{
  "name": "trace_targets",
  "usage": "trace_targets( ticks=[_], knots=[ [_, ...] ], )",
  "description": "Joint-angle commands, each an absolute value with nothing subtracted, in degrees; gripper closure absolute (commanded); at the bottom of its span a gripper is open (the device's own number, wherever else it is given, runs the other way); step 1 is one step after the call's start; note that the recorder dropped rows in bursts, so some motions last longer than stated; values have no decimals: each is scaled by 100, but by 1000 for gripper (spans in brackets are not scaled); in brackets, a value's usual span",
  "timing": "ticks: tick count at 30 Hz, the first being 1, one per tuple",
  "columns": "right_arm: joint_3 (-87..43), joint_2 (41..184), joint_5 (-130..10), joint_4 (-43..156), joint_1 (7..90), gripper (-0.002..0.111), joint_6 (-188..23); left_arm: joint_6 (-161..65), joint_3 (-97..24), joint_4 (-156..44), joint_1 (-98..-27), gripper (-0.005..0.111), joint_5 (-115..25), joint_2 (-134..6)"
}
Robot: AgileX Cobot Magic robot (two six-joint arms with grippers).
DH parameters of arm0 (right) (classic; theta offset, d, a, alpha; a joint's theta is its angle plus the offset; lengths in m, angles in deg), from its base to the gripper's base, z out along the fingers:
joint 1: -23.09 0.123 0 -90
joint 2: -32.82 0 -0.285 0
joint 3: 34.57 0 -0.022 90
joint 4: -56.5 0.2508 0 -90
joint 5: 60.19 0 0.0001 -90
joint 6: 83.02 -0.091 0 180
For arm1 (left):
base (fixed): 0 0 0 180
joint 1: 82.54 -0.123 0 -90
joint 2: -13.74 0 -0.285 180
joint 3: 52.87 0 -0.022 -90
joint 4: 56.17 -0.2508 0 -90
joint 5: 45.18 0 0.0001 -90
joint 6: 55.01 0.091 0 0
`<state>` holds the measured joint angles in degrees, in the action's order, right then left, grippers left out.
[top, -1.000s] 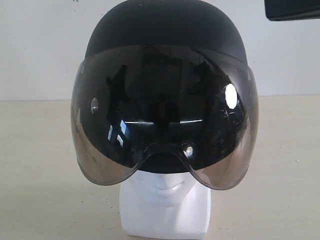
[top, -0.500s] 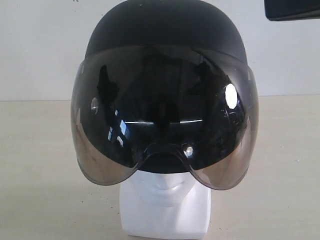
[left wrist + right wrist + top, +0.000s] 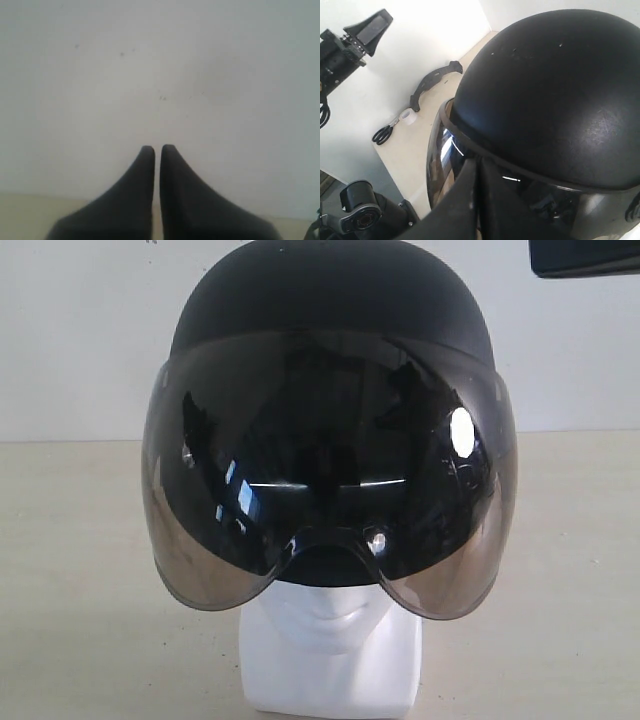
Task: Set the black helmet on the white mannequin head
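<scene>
The black helmet [image 3: 330, 300] sits on the white mannequin head [image 3: 330, 650], and its smoky visor [image 3: 330, 470] hangs over the face down to the mouth. Only the chin, neck and base show below it. In the right wrist view the helmet [image 3: 555, 90] fills most of the frame. My right gripper [image 3: 479, 162] is shut, its tips close against the visor's upper rim, with nothing between the fingers. My left gripper [image 3: 157, 148] is shut and empty, facing a bare white wall away from the helmet.
A dark object [image 3: 585, 258] hangs at the upper right of the exterior view. On the beige table beside the helmet lie scissors [image 3: 382, 134], a tape roll [image 3: 409, 116] and a black curved bracket [image 3: 432, 82]. A black arm end [image 3: 367, 27] stands before the wall.
Helmet and head stay still. Only the dark reflections in the visor have slid towards the left.
</scene>
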<state>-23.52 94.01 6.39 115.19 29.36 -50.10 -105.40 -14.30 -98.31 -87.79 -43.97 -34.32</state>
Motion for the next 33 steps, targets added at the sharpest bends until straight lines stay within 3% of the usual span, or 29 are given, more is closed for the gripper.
trace_targets(
  ticks=[1,12,19,24,33],
  knots=[
    [-2396,9383,602,11529,2951,108,-4971,-9274,-1399,-8329,-8392,102,-6052,-3274],
    [-2396,9383,577,11529,2951,108,-4971,-3810,-1836,-2645,-8056,102,-8435,-2851],
    [-2396,9383,577,11529,2951,108,-4971,-1554,-2910,142,-8056,102,-9248,-3084],
    [-2396,9383,535,11529,2951,108,-4971,-851,-3391,955,-8056,102,-10351,-4374],
    [-2396,9383,-143,11888,2951,108,-5015,-586,-3862,1184,-8056,102,-10479,-4985]
  ],
)
